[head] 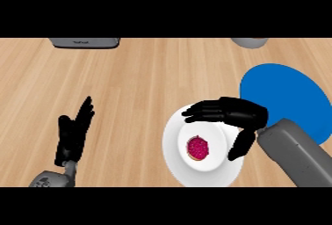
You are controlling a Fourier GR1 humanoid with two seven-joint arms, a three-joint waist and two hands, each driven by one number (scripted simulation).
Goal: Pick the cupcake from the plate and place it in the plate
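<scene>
- The cupcake (198,148) sits on the white plate (176,154); the blue plate (285,96), just beside, is likely its destination.
- The right hand (233,115) arches over it, fingers and thumb apart, seemingly framing a grasp.
- The left hand (73,134) rests aside, fingers straight.

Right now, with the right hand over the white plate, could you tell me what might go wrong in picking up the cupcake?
1. The right hand is open and the cupcake lies off to the left of its thumb, so closing from here might only clip the cupcake's edge.
2. The thumb hangs by the white plate at its right rim and could nudge the plate.
3. The forearm covers part of the blue plate, making placement harder to judge.
</scene>
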